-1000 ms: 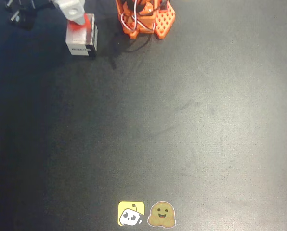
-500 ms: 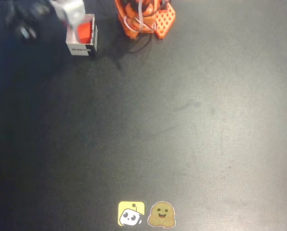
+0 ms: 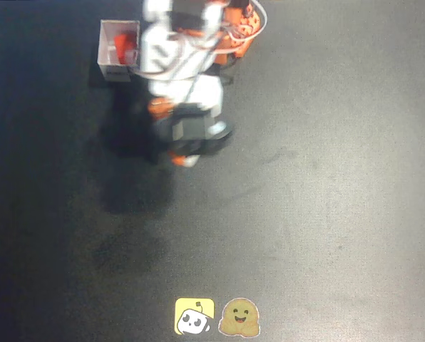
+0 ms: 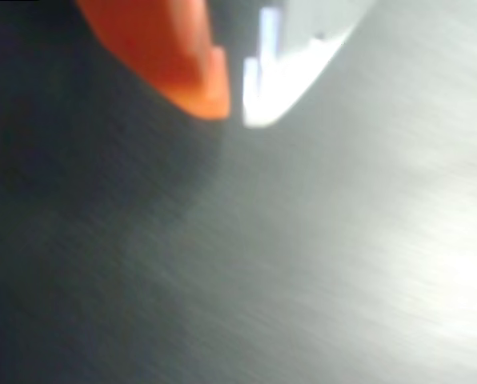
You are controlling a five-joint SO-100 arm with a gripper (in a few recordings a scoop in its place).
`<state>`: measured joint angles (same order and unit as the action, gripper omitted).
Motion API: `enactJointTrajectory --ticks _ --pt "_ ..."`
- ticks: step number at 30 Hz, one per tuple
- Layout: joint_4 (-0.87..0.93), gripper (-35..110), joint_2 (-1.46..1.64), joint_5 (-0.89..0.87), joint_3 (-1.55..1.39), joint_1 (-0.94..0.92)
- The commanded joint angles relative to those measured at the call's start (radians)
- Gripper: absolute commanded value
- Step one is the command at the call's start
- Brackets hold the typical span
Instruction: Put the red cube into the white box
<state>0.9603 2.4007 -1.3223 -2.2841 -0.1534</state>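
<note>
The white box [image 3: 115, 70] stands at the table's top left in the overhead view. Inside it lies the red cube [image 3: 125, 48], partly hidden by the arm. My gripper [image 3: 186, 155] hangs over the bare mat below and right of the box, well apart from it, and is blurred by motion. In the wrist view the gripper [image 4: 234, 108] has its orange finger [image 4: 198, 80] and white finger [image 4: 270, 104] almost together, with nothing between them and only dark mat beneath.
The arm's orange base [image 3: 241, 25] sits at the top edge, right of the box. Two stickers, a yellow one [image 3: 194, 316] and a brown one [image 3: 239, 318], lie at the bottom edge. The black mat [image 3: 326, 185] stretches wide on the right.
The gripper has left the box and swung down and to the right over the mat. The red cube stays in the box, which has not moved.
</note>
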Motion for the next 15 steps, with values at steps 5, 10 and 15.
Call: enactJointTrajectory --ticks 5,10,15 --pt "-0.021 0 0.413 -0.04 -0.291 0.077" --pt "0.009 0 0.729 -0.052 -0.495 0.089" --pt "0.081 0 0.796 -0.057 -0.577 0.094"
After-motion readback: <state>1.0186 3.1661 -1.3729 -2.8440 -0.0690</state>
